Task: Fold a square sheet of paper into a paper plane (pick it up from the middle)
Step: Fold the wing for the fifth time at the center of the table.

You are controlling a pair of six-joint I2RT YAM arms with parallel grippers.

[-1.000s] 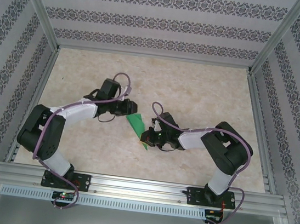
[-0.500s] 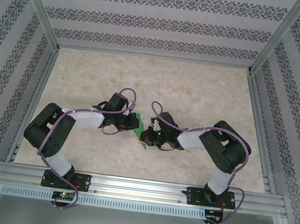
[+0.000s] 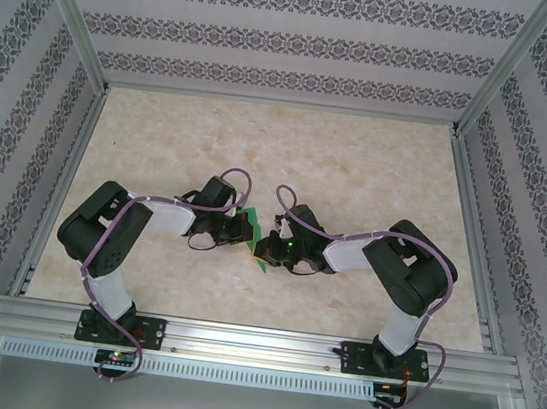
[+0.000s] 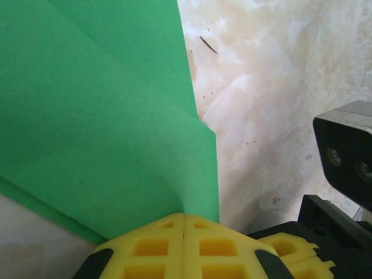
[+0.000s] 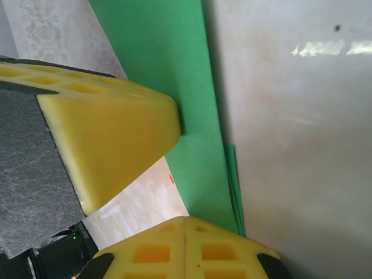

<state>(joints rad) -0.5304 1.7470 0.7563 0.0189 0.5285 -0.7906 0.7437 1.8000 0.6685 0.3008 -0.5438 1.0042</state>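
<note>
A part-folded green paper plane (image 3: 249,221) lies near the middle of the marbled surface (image 3: 379,168). The left fingers (image 4: 151,250) are pinched shut on one edge, and the right fingers (image 5: 151,251) are shut on the opposite edge, likely holding the layers aligned for creasing.

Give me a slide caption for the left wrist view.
Left hand pinching the folded green paper, marbled table beyond.

The paper plane (image 4: 87,116) — cropped top and left.
</note>
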